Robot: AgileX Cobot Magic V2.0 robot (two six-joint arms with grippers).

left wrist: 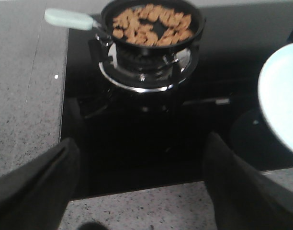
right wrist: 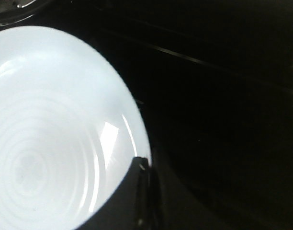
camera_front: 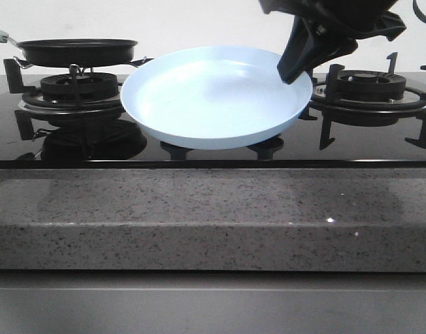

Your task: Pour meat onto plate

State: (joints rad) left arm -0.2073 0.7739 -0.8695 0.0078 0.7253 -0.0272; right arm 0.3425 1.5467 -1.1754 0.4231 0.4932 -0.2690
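The meat (left wrist: 151,26), a heap of small orange-brown pieces, lies in a black frying pan (left wrist: 200,29) on the left burner; in the front view only the pan's (camera_front: 77,50) side shows. The pale blue plate (camera_front: 213,97) is bare and sits tilted over the middle of the stove. My right gripper (camera_front: 293,73) is shut on its right rim, one finger (right wrist: 141,191) lying over the edge of the plate (right wrist: 50,134). My left gripper (left wrist: 141,143) is open and holds nothing. It hovers at the stove's front edge, well short of the pan. The plate's edge (left wrist: 285,96) also shows there.
The pan's pale handle (left wrist: 67,18) points away from the plate, toward the left. A second burner with black grates (camera_front: 369,87) stands to the right of the plate. A speckled granite counter (camera_front: 213,216) runs along the front of the black glass stove top (left wrist: 151,143).
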